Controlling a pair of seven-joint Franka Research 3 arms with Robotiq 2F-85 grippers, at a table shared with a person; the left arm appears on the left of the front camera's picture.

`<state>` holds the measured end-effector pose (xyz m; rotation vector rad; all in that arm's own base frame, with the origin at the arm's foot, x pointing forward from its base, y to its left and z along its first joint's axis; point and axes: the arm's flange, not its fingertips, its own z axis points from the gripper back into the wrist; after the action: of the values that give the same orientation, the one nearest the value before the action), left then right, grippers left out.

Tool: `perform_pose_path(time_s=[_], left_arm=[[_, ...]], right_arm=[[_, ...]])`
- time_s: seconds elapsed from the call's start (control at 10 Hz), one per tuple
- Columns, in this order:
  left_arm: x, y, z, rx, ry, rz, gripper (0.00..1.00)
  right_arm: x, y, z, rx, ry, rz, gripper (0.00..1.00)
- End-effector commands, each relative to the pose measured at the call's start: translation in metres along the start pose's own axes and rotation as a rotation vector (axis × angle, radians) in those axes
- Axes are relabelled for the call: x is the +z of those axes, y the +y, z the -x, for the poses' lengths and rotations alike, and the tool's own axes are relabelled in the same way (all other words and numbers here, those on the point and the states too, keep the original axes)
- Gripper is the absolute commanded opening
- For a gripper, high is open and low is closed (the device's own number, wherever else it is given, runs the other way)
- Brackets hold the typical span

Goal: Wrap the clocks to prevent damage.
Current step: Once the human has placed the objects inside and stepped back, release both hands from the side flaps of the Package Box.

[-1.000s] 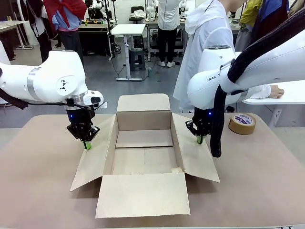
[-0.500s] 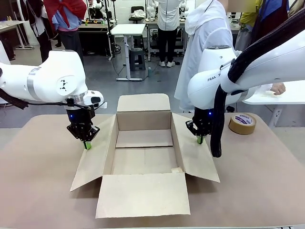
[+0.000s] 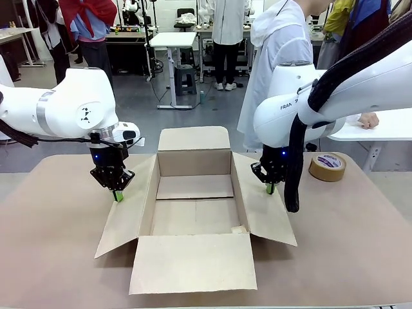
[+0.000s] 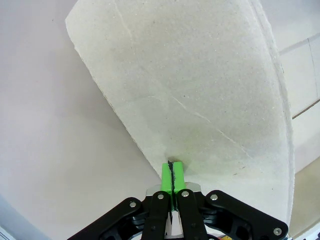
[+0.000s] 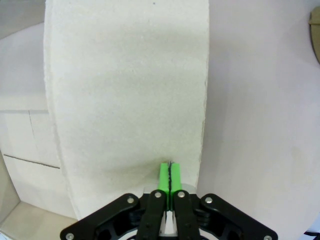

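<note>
Front view: open carton (image 3: pixel 193 162) at frame centre, its floor bare cardboard. Left gripper (image 3: pixel 118 195) stands tip-down on the left flap (image 3: pixel 125 219), right gripper (image 3: pixel 269 188) on the right flap (image 3: pixel 264 215). Tape roll (image 3: pixel 327 167) at right. Where the clocks lie cannot be told.

Left wrist view: left gripper (image 4: pixel 173 172), pads pressed together, nothing between.

Right wrist view: right gripper (image 5: pixel 170 175), likewise closed and empty.

Clocks judged fragile and light; grip the body gently, never the face.
</note>
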<state>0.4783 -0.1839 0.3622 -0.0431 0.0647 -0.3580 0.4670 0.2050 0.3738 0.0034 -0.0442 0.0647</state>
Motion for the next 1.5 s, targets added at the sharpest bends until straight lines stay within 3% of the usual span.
perform_pose_path(time_s=[0.0,1.4], left_arm=[[-0.0013,0.0001,0.0007,-0.002,0.003,-0.006,0.00],[-0.0013,0.0001,0.0007,-0.002,0.003,-0.006,0.00]], right_arm=[[-0.0032,-0.0002,0.0018,-0.007,-0.001,0.016,0.01],[-0.0032,-0.0002,0.0018,-0.007,-0.001,0.016,0.01]])
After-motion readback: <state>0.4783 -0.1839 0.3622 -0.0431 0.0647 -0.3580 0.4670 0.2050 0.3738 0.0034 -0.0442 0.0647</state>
